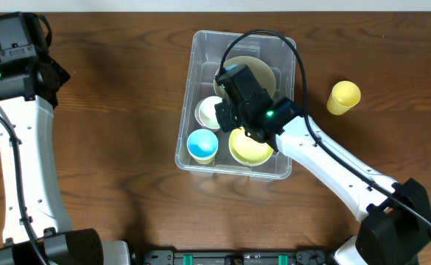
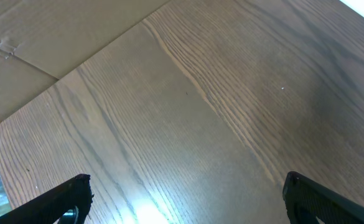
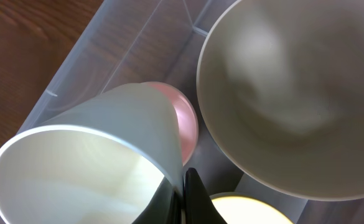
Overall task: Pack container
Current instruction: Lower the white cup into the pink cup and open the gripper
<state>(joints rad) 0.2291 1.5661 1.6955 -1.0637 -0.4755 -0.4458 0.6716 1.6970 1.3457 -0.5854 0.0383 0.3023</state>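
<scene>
Right gripper [image 3: 183, 196] clenched beside the cup [image 3: 88, 162], grip unclear, hiding part of the container [image 1: 188, 96]; left gripper [image 2: 191, 199] released, fingers [image 2: 63, 199] cropped.

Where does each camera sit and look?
Overhead: above the table, looking straight down at the container; both arms show.
Left wrist: on the left arm, facing bare table; its open left tool shows.
Right wrist: on the right arm, above the container, facing a white cup and bowl; its shut right tool shows.
Shared: overhead and right wrist both see that cup and bowl.
</scene>
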